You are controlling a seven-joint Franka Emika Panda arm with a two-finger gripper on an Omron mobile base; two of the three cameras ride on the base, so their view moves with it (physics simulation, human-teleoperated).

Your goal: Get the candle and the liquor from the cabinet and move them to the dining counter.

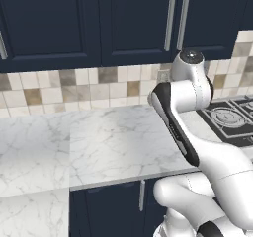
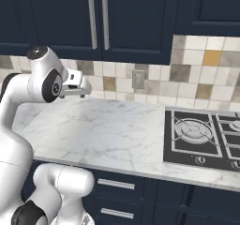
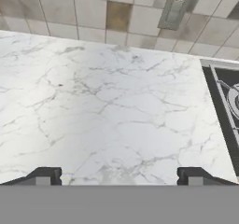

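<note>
Facing the marble worktop (image 3: 112, 106) with gripper (image 3: 119, 175) jaws wide apart and empty, we should raise toward the shut cabinet (image 2: 98, 18) handles; candle and liquor unseen, presumably inside.

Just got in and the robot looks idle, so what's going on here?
The white arm is parked in front of the marble worktop, with its gripper open and holding nothing. The hand points down at bare marble, beside the black stove. The navy wall cabinet above has its doors shut, so the candle and liquor have not been taken out yet.
</note>
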